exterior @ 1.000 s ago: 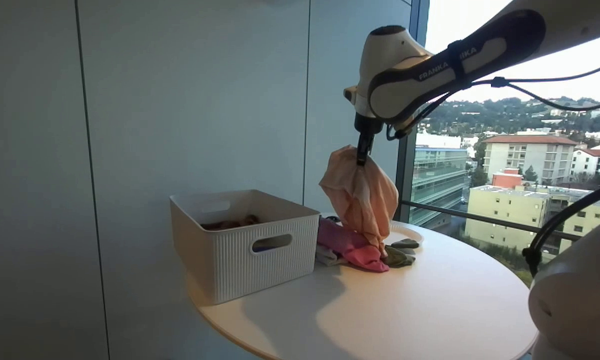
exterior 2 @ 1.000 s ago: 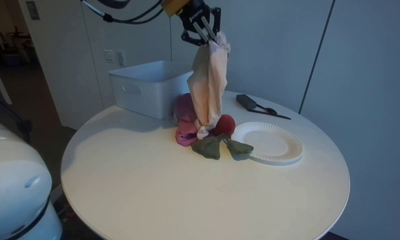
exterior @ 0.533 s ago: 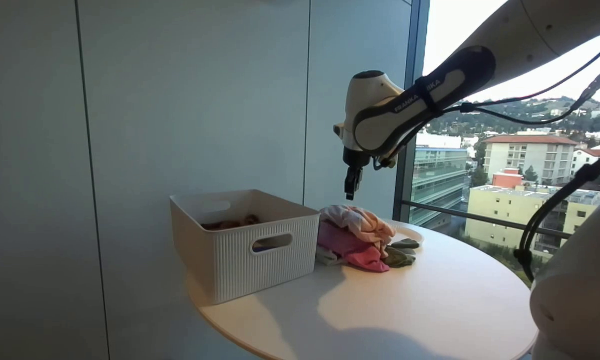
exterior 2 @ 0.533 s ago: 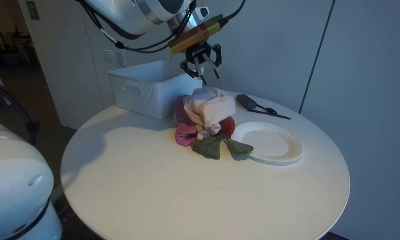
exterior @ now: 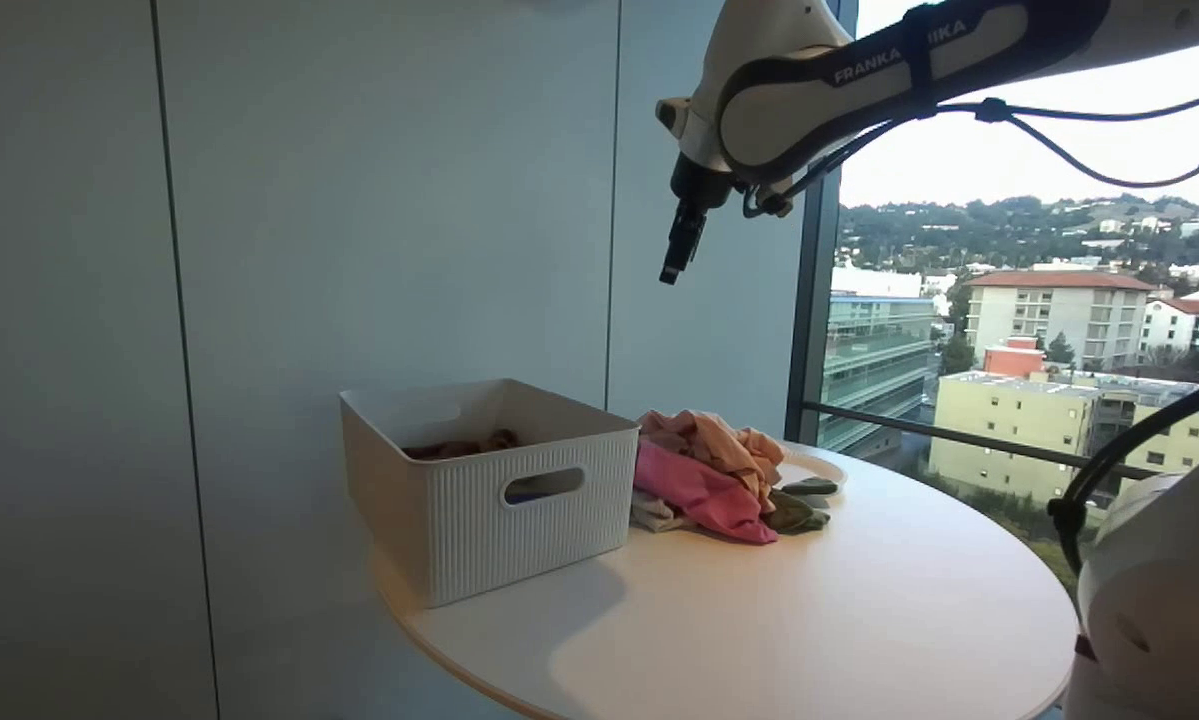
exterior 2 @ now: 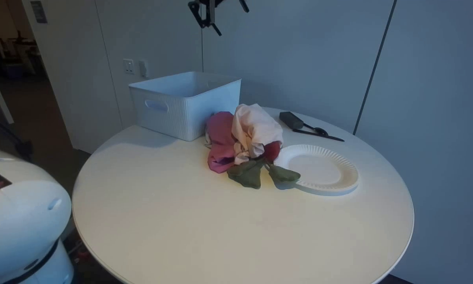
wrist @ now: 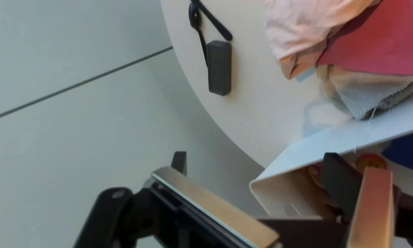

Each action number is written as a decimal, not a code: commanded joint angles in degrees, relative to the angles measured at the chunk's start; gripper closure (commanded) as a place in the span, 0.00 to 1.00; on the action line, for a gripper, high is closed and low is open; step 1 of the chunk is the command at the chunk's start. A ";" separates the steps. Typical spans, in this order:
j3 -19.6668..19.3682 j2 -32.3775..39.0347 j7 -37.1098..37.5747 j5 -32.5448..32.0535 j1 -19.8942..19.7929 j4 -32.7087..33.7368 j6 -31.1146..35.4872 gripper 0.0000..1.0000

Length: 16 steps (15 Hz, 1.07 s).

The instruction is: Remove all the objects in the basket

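Brown things (exterior: 462, 448) showed inside the basket (exterior: 481, 510) in an exterior view; only the wrist view showed a red-rimmed disc (wrist: 371, 159) near a blue thing (wrist: 409, 151) in it. The basket stood upright, its long axis running from handled end to handled end, one such end turned aslant toward the camera in both exterior views. The gripper (exterior 2: 232, 21), well above the basket, had its fingers wide apart around nothing. In an exterior view cloths (exterior 2: 256, 126), a dark block (exterior 2: 290, 119) and a plate (exterior 2: 318, 169) lay right of the basket.

round white table (exterior 2: 240, 232): basket (exterior 2: 161, 118) by wall-side edge; cloth heap (exterior 2: 256, 126) beside it, then green leaves (exterior 2: 247, 176), fluted plate (exterior 2: 319, 169). dark block (exterior 2: 291, 120), black cutlery (exterior 2: 320, 131) near the same edge.
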 commanded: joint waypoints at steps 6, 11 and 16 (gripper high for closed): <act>-0.75 19.43 -20.07 16.84 11.85 16.22 -2.45 0.00; 3.04 34.36 -26.36 14.73 8.69 26.41 -4.32 0.00; 6.93 44.45 -37.55 21.67 5.54 35.19 -3.91 0.00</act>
